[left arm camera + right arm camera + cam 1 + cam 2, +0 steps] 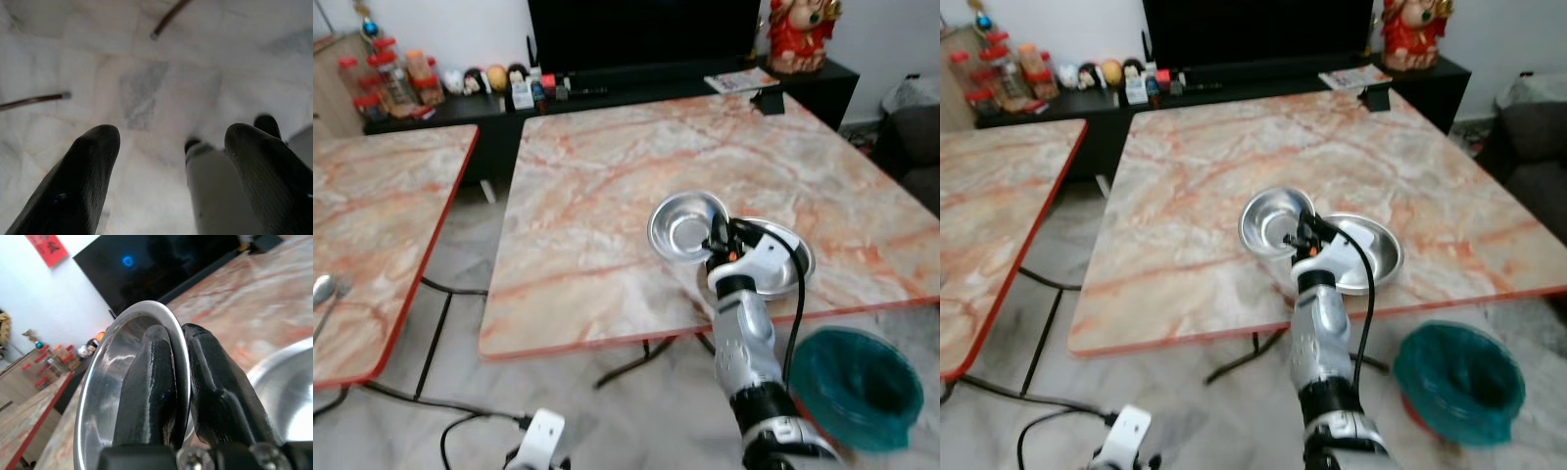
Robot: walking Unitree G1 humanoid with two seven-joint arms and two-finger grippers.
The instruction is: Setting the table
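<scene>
The right end effector (717, 238) is pinched tight on the rim of a steel bowl (686, 226), one black finger (149, 387) inside the rim and the other outside it. The bowl is tilted, held up above the marble-patterned surface (607, 186). Below it, to the right, a second steel bowl (783, 257) sits on the same surface, partly behind the wrist. A teal basket (857, 388) stands on the floor below the surface's front right corner. The left end effector (166, 161) hangs low over the pale tiled floor (146, 88), its fingers spread apart and gripping nothing. A spoon (322, 290) lies on the neighbouring surface to the left
</scene>
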